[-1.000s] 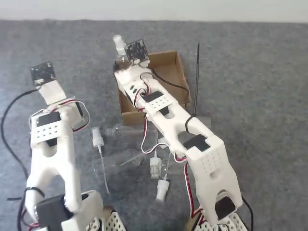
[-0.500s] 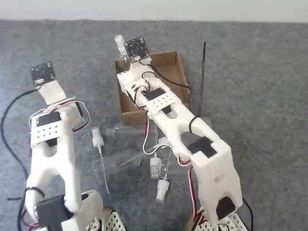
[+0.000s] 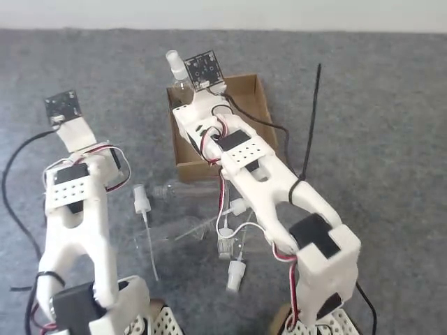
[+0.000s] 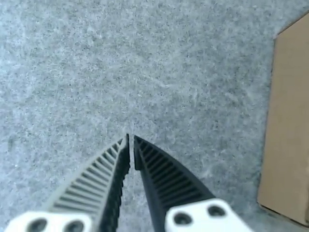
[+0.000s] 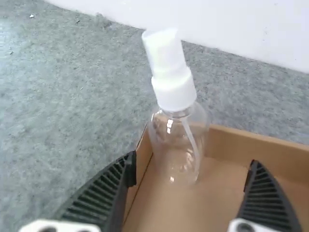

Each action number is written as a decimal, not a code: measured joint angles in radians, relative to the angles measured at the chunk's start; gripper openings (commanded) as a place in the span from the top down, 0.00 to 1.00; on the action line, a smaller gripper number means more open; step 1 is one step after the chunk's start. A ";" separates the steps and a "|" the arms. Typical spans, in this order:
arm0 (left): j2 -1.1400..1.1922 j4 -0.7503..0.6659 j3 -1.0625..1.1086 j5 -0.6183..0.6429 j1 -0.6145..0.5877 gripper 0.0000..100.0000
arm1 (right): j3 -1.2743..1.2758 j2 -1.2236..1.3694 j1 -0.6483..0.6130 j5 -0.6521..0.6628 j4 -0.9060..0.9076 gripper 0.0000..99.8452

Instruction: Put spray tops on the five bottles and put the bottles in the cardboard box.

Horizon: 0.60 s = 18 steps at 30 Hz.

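Observation:
A clear bottle with a white spray top stands upright in the far left corner of the cardboard box. My right gripper is open just short of it, one finger on each side, not touching it. From above, the same bottle shows at the box corner beside the right wrist. Two bare bottles lie on the carpet between the arms. My left gripper is shut and empty over bare carpet, left of the box.
A loose spray top with its long tube lies beside the bare bottles. Two more spray tops lie near the right arm's base. A black cable tie sticks up from the right arm. Grey carpet covers everything.
The right arm's wrist has shifted slightly to the right and its elbow has swung right. The capped bottle stays upright at the box corner. The left arm has not moved.

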 measured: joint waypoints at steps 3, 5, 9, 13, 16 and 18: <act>0.000 0.000 0.000 0.000 0.000 0.99 | 0.000 -0.063 -0.005 0.000 0.109 0.69; 0.000 0.000 0.000 0.000 0.000 0.99 | 0.000 -0.103 -0.005 0.000 0.184 0.69; 0.000 0.000 0.000 0.000 0.000 0.99 | 0.000 -0.183 -0.005 0.000 0.327 0.69; 0.000 0.000 0.000 0.000 0.000 0.99 | 0.000 -0.269 -0.005 0.000 0.482 0.69; 0.000 0.000 0.000 0.000 0.000 0.99 | 0.000 -0.334 -0.005 0.000 0.598 0.69; 0.000 0.000 0.000 0.000 0.000 0.99 | 0.000 -0.376 -0.005 0.000 0.671 0.69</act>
